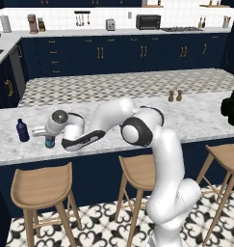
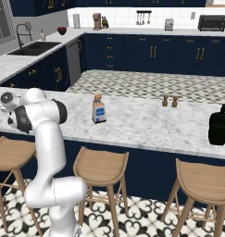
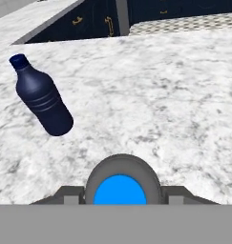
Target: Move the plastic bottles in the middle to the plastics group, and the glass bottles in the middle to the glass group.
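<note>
Across the long white-and-grey marble table [image 1: 195, 120] the room is all navy cabinets with brass handles and a patterned tile floor, with wooden bar stools [image 1: 41, 185] tucked under the near edge. Back counter has a toaster oven [image 1: 148, 21] and a toaster [image 1: 110, 24], and there's a sink [image 2: 34, 46] off on the left run.

Far left end of the table: the small dark navy plastic bottle [image 1: 22, 130] stands upright. Just beside it, the robot's hand [image 1: 47, 136] is reaching out low over the top and is pinching a small clear-greyish water bottle with a blue cap [image 1: 50, 142]. In the hand view you look straight down onto that round blue cap [image 3: 120, 191] with a dark finger on each side, pressed up against it. The bottle's base looks to be at or just on the marble; can't tell for sure.

Mid-table, well apart from all that, sits the squarish pale glass bottle with a brown-orange stopper and white-and-blue label [image 2: 99, 109], upright and out in the open. Further right are two small brown shakers [image 2: 170, 101], side by side. At the far right end is the big squat black bottle with a narrow neck [image 2: 219, 125].
</note>
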### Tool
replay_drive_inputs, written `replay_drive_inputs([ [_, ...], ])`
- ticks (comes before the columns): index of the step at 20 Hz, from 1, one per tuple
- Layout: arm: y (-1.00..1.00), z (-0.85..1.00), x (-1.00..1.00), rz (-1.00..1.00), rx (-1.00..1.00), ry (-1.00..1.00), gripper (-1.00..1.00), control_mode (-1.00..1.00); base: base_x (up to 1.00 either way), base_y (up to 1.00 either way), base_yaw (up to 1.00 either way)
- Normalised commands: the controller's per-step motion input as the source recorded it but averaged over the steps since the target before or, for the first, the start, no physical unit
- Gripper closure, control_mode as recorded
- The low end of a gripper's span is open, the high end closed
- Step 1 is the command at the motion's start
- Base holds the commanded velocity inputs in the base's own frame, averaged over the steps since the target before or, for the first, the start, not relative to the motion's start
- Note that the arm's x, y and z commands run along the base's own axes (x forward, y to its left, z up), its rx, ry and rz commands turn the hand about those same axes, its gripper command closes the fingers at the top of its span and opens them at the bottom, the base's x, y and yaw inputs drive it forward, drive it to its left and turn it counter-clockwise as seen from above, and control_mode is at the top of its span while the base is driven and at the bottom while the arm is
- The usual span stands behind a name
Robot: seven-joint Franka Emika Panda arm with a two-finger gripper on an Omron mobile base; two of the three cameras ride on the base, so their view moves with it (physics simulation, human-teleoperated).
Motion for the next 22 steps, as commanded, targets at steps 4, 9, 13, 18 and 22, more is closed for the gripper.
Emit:
replay_drive_inputs([
  [4, 0.00, -0.39, 0.22, 0.01, 0.00, 0.08, 1.00, -1.00, 0.00, 0.00, 0.00],
  [9, 0.00, -0.38, 0.22, 0.03, 0.00, 0.01, 1.00, -1.00, 0.00, 0.00, 0.00],
  [13, 0.00, -0.49, 0.14, 0.04, 0.00, 0.01, 1.00, -1.00, 0.00, 0.00, 0.00],
  [18, 0.00, -0.61, 0.14, 0.04, 0.00, 0.11, -1.00, -1.00, 0.00, 0.00, 0.00],
  [22, -0.09, -0.47, 0.20, 0.03, 0.00, 0.05, -1.00, -1.00, 0.00, 0.00, 0.00],
])
